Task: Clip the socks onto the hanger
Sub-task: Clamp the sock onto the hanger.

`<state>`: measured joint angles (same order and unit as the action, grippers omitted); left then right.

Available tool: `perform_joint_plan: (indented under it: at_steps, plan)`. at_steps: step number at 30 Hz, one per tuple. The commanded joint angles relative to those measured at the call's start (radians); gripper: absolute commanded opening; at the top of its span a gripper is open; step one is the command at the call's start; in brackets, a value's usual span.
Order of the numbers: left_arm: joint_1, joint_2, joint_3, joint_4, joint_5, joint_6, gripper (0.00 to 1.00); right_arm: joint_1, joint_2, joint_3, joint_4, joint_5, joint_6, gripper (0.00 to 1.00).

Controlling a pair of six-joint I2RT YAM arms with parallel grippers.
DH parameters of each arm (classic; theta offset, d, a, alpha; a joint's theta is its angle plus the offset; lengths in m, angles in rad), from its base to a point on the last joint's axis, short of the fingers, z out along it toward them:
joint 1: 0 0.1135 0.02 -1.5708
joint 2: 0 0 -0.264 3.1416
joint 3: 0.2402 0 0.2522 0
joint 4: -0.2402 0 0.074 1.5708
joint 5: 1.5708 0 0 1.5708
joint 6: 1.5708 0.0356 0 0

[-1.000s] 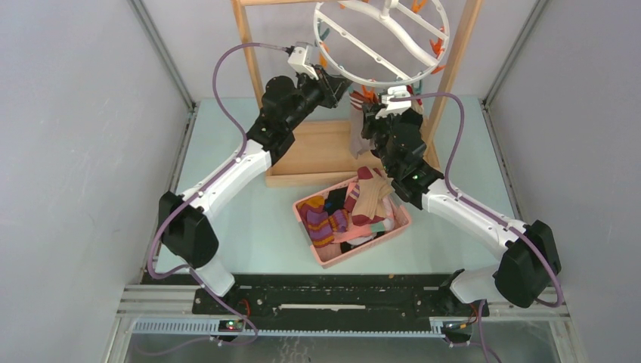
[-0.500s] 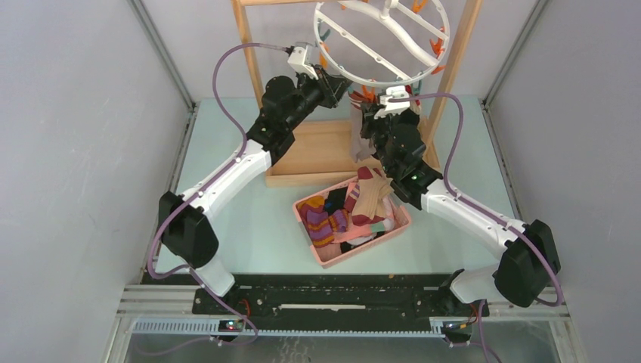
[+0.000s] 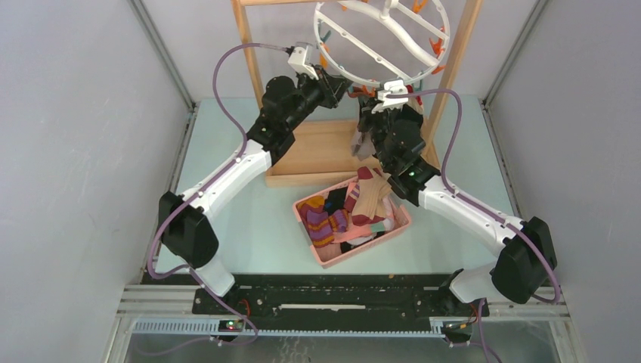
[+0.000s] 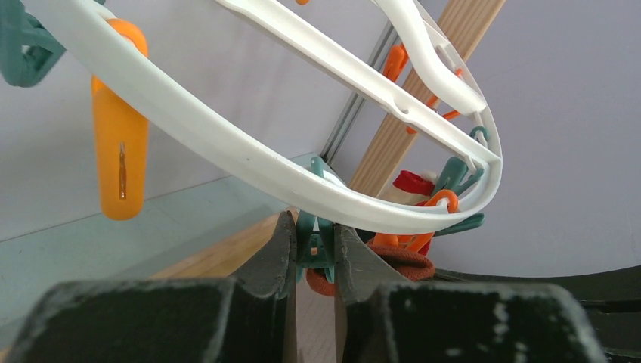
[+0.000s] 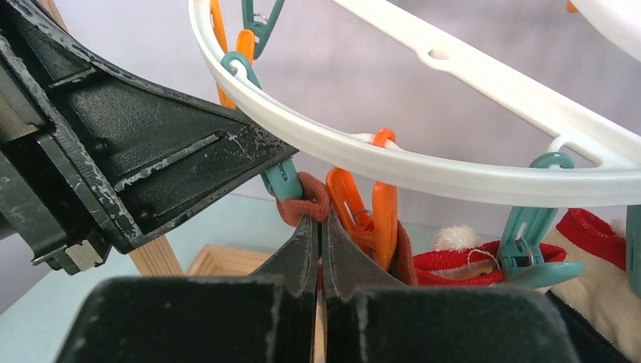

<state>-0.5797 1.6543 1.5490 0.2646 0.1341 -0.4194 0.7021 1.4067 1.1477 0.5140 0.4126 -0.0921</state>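
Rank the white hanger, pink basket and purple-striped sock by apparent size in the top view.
1. white hanger and pink basket: about alike. The hanger hangs nearer the camera and is cropped by the frame, so they stay unranked.
2. purple-striped sock: clearly smallest.

The left arm (image 3: 227, 178) and the right arm (image 3: 462, 213) each have a white tubular link between bulky matte-black joint housings. A thin purple cable (image 3: 218, 72) loops along the left one, and a second purple cable (image 3: 454, 136) along the right. A small white wrist bracket (image 3: 302, 56) caps each arm. A tiny green light (image 3: 414, 173) glows on the right arm. The left fingers (image 4: 278, 257) and the right fingers (image 5: 301, 253) are dark grey tapered wedges with pale scuffs.
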Motion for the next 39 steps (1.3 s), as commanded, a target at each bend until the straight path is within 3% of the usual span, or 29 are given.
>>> perform_joint_plan:
  at_steps: [1, 29, 39]
  plan:
    - [-0.005, -0.044, 0.07, -0.015, -0.024, -0.012, 0.01, 0.012, -0.011, 0.043, 0.039, -0.022, -0.015, 0.0]
    - [-0.004, -0.048, 0.074, -0.003, -0.069, -0.049, 0.02, 0.022, -0.072, -0.018, -0.028, -0.127, 0.027, 0.0]
    - [-0.005, -0.051, 0.069, -0.004, -0.064, -0.06, 0.02, 0.023, -0.052, -0.005, -0.016, -0.086, -0.023, 0.0]
